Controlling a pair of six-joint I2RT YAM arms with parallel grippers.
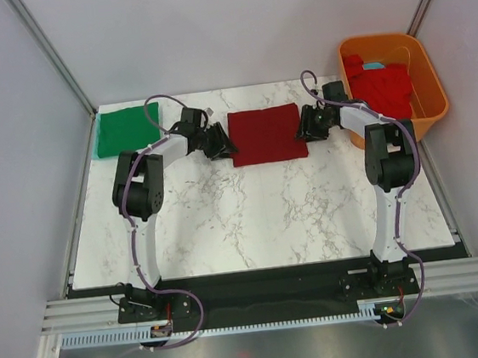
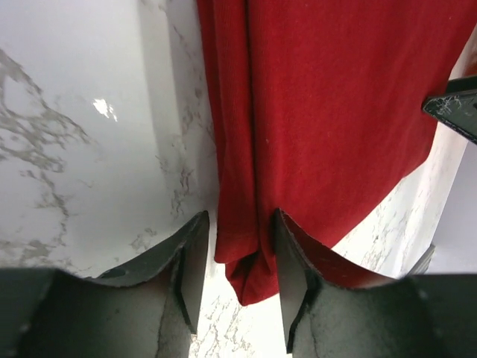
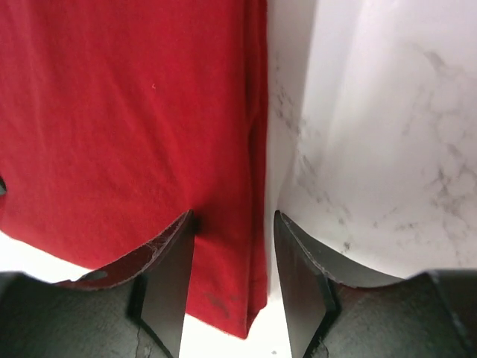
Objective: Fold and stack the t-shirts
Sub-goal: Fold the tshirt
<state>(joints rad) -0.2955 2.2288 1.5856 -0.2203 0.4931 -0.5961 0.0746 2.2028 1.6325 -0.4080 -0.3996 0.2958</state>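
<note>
Straddling opposite side edges of the maroon t-shirt, the two arms are set up for a shared move. The left tool sits at the shirt's left edge and the right tool at its right edge. The shirt lies flat as a folded rectangle at the far middle of the worktop.

The left wrist view shows that tool's fingers spread, with the doubled hem and a near corner of the cloth running between them. The right wrist view shows its fingers spread as well, with the shirt's layered right edge in the gap. Neither looks clamped on the fabric.

Taking both sides at once makes sense because limp cloth sags and unfolds if lifted from one point. Two matched grips would keep the rectangle taut for another fold or for carrying.

A green t-shirt already lies folded at the far left corner, which is probably the base of the stack. The orange tub at the far right holds bunched red t-shirts and a glimpse of a light blue t-shirt. Most of the task therefore appears to remain.

The main risk is pinching only the top layer, which would peel the fold open when raised.
</note>
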